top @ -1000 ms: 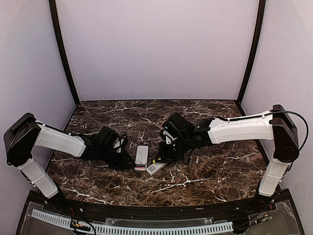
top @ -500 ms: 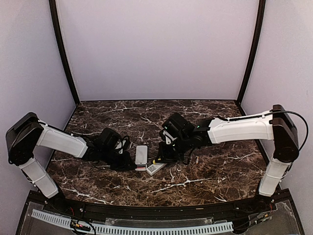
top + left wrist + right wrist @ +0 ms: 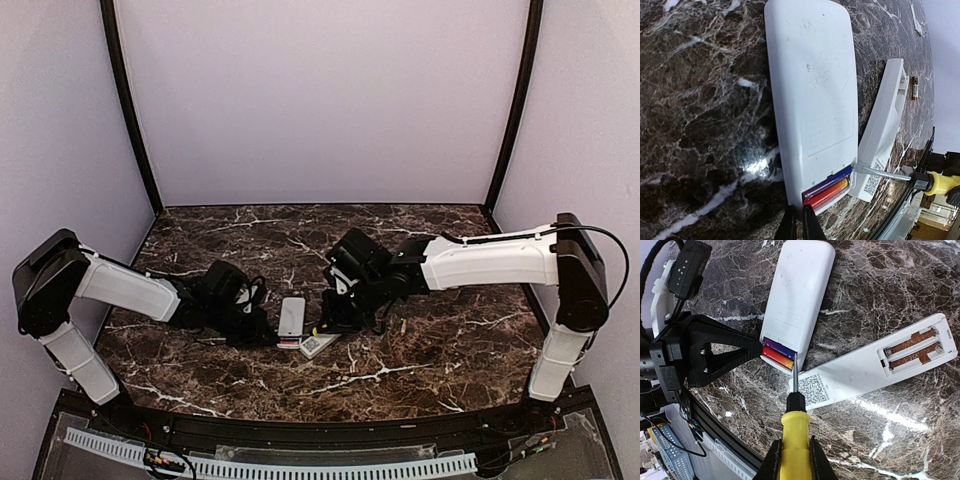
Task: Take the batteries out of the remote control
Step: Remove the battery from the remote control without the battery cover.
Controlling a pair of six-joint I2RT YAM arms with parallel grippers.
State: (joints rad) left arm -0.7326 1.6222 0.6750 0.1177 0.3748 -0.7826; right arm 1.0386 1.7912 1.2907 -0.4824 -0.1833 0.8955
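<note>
A dark brown marble tabletop (image 3: 440,350) sits inside lilac walls. From above, both arms meet at its centre over a white rectangular plastic remote control (image 3: 290,315). A second white remote (image 3: 318,344) lies angled just beside it.

In the left wrist view, the left gripper (image 3: 800,225) has its fingers closing on the remote's corner edge, tips just at the remote's open end. Two batteries (image 3: 827,189), one purple-wrapped and one red-orange, sit in the compartment there. A loose dark-and-orange cell (image 3: 913,89) lies on the marble beyond the second remote.

In the right wrist view, the right gripper (image 3: 792,455) is clamped on a yellow-handled screwdriver (image 3: 792,425), whose steel tip rests at the compartment's edge beside the cells. The second remote's bay shows bare springs.

The job looks about half done: one remote is emptied, and this one's two cells are yet to be levered out.
</note>
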